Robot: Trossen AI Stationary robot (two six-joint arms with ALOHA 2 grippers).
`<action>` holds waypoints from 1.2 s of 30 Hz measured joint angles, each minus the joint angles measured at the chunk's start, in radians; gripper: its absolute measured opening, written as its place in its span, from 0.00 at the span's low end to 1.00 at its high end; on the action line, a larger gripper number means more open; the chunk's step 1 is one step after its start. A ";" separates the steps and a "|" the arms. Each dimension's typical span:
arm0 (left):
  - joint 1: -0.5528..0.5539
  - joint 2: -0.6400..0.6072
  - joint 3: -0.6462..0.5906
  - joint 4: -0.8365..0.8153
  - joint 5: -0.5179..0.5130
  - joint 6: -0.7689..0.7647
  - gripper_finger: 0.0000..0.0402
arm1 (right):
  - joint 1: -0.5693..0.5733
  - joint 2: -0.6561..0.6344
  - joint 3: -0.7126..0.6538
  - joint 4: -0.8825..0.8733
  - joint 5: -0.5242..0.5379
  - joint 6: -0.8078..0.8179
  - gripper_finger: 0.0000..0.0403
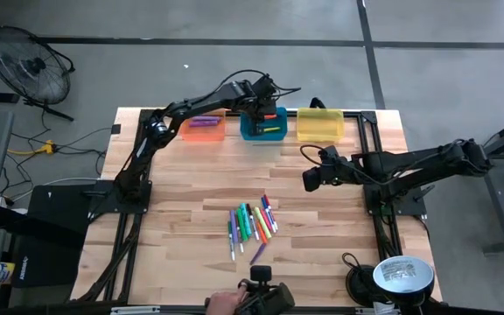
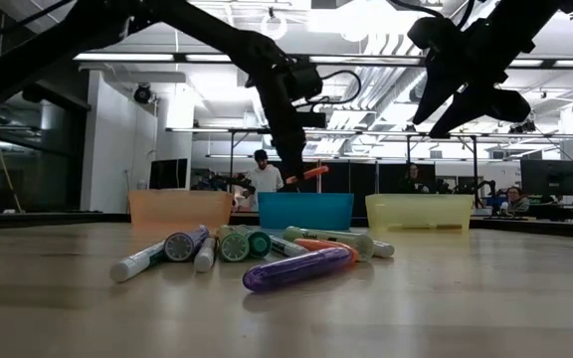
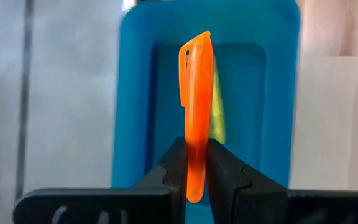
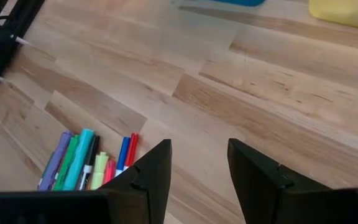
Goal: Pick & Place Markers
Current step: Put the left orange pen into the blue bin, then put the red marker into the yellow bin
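Over the blue bin [image 1: 263,128] at the counter's [image 1: 182,227] far edge, about twelve o'clock from the middle of the counter, the left hand [image 3: 195,167] is clamped on an orange marker [image 3: 197,106], pinching it near one end so that most of its length sticks out past the fingertips. In the left wrist view its long axis runs straight out from the hand along the bin's length, clip end leading; in the low view it hangs just above the bin's rim, tilted up away from the hand. Judging by its look, it is a light, stiff plastic stick with a smooth barrel, likely to swivel in an end grip; a hold nearer the middle would probably be steadier. A yellow-green marker [image 3: 216,106] already lies in the bin below. The remaining markers [image 1: 254,224] lie bunched near the counter's middle toward six o'clock, mostly pointing twelve-to-six, a purple one [image 2: 296,269] nearest the front lying crosswise. The right hand [image 4: 199,163] hovers at about three o'clock, fingers parted and empty.
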 joint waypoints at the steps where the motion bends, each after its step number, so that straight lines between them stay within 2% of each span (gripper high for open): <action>1: 0.000 -0.002 0.001 -0.001 -0.004 0.000 0.08 | 0.000 0.000 0.000 0.000 0.000 0.000 0.36; 7: 0.000 -0.003 0.001 0.013 -0.017 -0.004 0.10 | 0.000 0.000 0.000 0.000 0.000 0.000 0.36; 18: 0.000 -0.003 0.001 0.011 -0.045 -0.034 0.31 | 0.000 0.000 0.000 0.001 -0.027 -0.002 0.36; 24: 0.000 -0.003 0.001 0.010 -0.036 -0.072 0.33 | 0.000 0.000 0.000 0.002 -0.027 -0.002 0.36; 28: 0.009 -0.018 0.023 -0.051 0.048 -0.161 0.33 | 0.000 0.000 0.000 0.002 -0.038 -0.012 0.36; 33: 0.013 -0.031 0.127 -0.155 0.169 -0.258 0.33 | 0.000 0.000 0.000 0.002 -0.054 -0.063 0.36; 36: 0.002 -0.046 0.195 -0.205 0.180 -0.285 0.33 | 0.000 0.000 0.000 0.001 -0.086 -0.104 0.36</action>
